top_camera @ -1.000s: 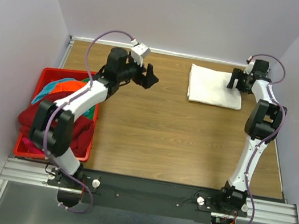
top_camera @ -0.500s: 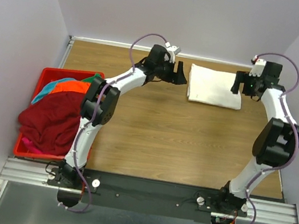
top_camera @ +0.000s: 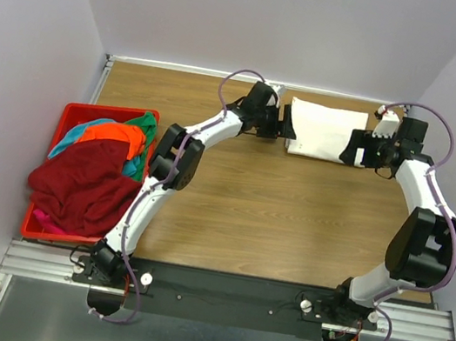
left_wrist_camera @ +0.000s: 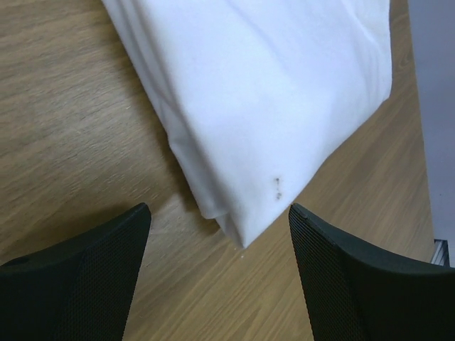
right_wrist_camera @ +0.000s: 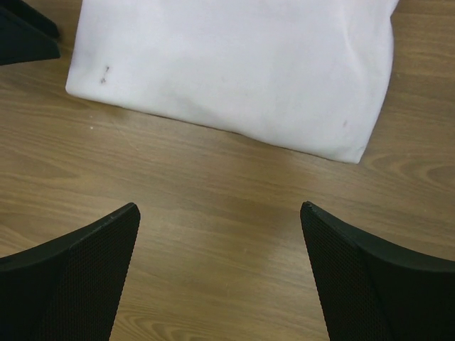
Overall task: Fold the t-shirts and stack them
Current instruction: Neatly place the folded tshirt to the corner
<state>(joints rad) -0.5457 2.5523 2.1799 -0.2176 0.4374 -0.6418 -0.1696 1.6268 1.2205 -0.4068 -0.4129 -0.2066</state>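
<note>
Top external: white t-shirt (top_camera: 323, 130) lies folded lengthwise (left-right).

The folded white t-shirt (left_wrist_camera: 270, 92) fills the frame from 11 o'clock round to 2 o'clock, lying flat on the wooden table (left_wrist_camera: 64, 128). Its layered edge runs down its left side to a rounded corner just below centre. Two small dark specks (left_wrist_camera: 277, 186) sit on the cloth just above that corner. The left gripper (left_wrist_camera: 219, 210) has its jaws spread wide, with one black finger (left_wrist_camera: 85, 284) at 7 o'clock and the other at 5 o'clock. The shirt corner sits between the tips, unclasped. A grey strip of wall (left_wrist_camera: 437, 106) shows at 3 o'clock.
</note>
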